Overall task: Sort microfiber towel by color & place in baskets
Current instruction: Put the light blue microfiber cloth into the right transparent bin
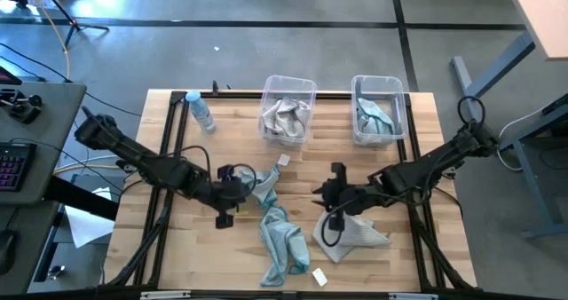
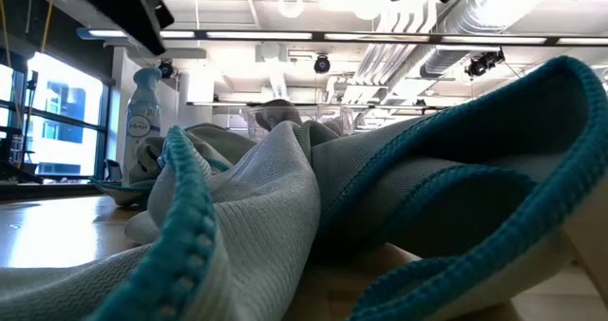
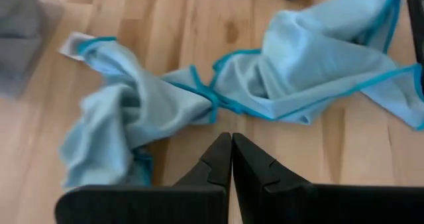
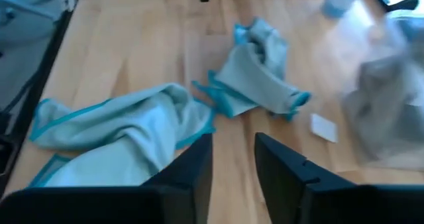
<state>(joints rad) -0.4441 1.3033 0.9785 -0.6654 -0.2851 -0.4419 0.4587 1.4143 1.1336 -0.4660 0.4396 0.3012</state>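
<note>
Surface: we see a pale wooden table (image 1: 177, 238) with a dark frame along its edges, filling the lower centre of the high view.
Room: grey floor around the table; a desk with a keyboard (image 1: 11, 165) at the left edge; in the low view, white ceiling ducts and strip lights.
Baskets: two clear rectangular bins at upper centre — the left basket (image 1: 287, 109) holds crumpled pale grey cloth, the right basket (image 1: 379, 110) holds blue-teal cloth.
Blue towels: one small twisted blue towel (image 1: 264, 184) at centre, one long blue towel (image 1: 282, 243) at lower centre; soft, ribbed weave with darker teal stitched edging.
Grey towel: a flat pale grey towel (image 1: 355, 235) at lower right of centre.
Other items: a plastic water bottle (image 1: 201, 111) standing at upper left; a small white block (image 1: 284, 160) below the left basket.
Left gripper (image 3: 232, 159): fingers pressed together, holding nothing — the small twisted blue towel lies just beyond its tips.
Right gripper (image 4: 233, 159): fingers spread, empty; it sits just above the grey towel in the high view, right of centre.
</note>
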